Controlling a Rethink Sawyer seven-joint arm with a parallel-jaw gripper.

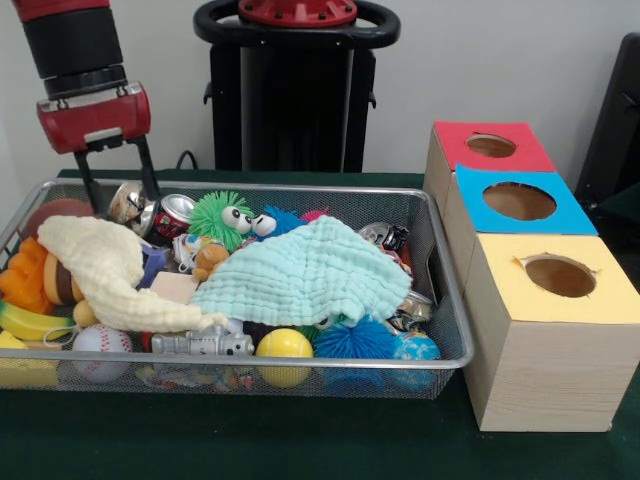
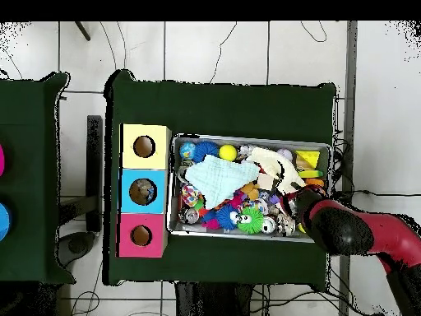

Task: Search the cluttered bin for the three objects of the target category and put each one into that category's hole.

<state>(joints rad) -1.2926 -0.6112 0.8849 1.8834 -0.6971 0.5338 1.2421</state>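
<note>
Gripper (image 1: 118, 182) is held open and empty over the bin's (image 1: 440, 300) far-left corner.
Crushed cans (image 1: 172, 214) are seen just right of it.

In the front view, the bin (image 1: 445, 300) sits on the table (image 1: 300, 440) with a row of three boxes (image 1: 545, 330) just beside its right end, one behind another. Two cloths (image 1: 310, 270) lie side by side over the toys inside. The pincer (image 1: 118, 180) hangs over the bin's far left corner.
</note>
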